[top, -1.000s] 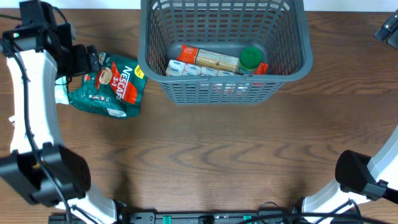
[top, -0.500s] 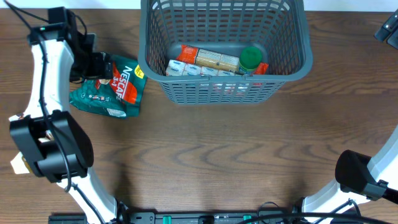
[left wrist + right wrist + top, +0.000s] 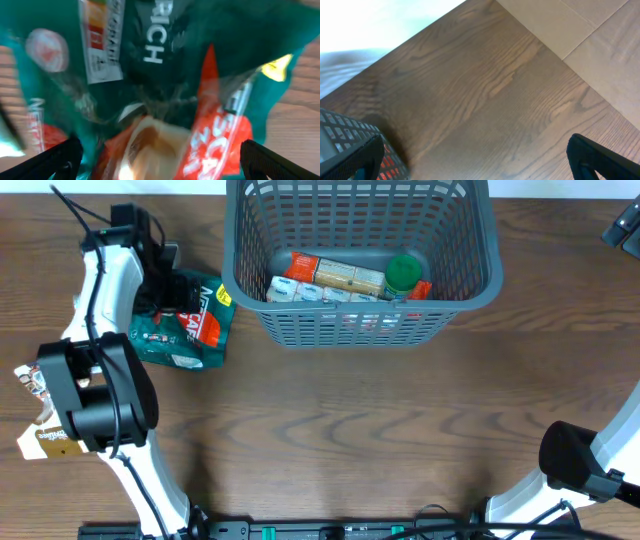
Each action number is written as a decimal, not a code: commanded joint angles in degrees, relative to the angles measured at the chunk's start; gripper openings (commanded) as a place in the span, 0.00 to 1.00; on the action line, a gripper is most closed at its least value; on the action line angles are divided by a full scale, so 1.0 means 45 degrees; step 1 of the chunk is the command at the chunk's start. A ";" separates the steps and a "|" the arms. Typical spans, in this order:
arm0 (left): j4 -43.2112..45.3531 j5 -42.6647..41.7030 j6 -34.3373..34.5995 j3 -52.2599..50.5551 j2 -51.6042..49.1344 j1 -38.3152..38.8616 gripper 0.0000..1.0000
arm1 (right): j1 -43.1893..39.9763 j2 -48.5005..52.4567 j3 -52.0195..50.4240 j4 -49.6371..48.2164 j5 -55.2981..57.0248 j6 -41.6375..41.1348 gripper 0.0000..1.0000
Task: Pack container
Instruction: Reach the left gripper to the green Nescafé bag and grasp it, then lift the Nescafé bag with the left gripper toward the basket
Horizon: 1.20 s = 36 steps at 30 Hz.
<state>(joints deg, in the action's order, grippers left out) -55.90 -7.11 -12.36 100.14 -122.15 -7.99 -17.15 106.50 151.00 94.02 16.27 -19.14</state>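
Note:
The container [image 3: 470, 290] is a large dark grey lattice basket at the top middle of the table. Inside lie boxed packets [image 3: 335, 275] and a green-lidded jar [image 3: 403, 273]. A green and red Nescafe coffee bag [image 3: 185, 330] lies on the table left of the basket and fills the left wrist view [image 3: 160, 80]. My left gripper [image 3: 168, 288] hovers open right over the bag's upper part, a finger on each side [image 3: 160, 157]. My right gripper [image 3: 475, 160] is open and empty over bare wood beside the basket's corner [image 3: 350, 145]; only its edge shows overhead [image 3: 622, 225].
Packets lie on the table by the left arm at the left edge. Bare wooden table [image 3: 380, 430] spreads in front of the basket. The table's far edge and pale floor show in the right wrist view [image 3: 600, 55].
My left arm has moved down and slightly right, and its gripper now sits over the coffee bag. The bag, the basket and the right arm have not moved.

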 commanded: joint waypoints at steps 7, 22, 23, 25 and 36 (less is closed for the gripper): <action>0.0695 -0.0053 -0.0146 -0.1841 -0.1001 0.0015 0.98 | -0.0005 0.0063 0.0015 0.0019 0.0044 -0.0219 0.99; 0.0476 -0.0102 -0.0160 -0.2652 -0.0947 0.0010 0.06 | -0.0005 0.0063 0.0015 0.0015 0.0044 -0.0219 0.99; 0.0447 -0.0102 -0.0160 -0.2642 -0.0903 0.0010 0.06 | -0.0005 0.0063 0.0015 0.0019 0.0044 -0.0219 0.99; 0.0393 -0.0102 -0.0151 -0.2540 -0.0719 0.0010 0.06 | -0.0005 0.0063 0.0015 0.0019 0.0044 -0.0219 0.99; 0.0141 -0.0087 0.0432 -0.0092 0.2705 0.0010 0.06 | -0.0005 0.0063 0.0015 0.0019 0.0044 -0.0219 0.99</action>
<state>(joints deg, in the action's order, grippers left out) -55.37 -7.33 -11.81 94.61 -117.34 -7.81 -17.12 106.50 151.02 94.02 16.27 -19.14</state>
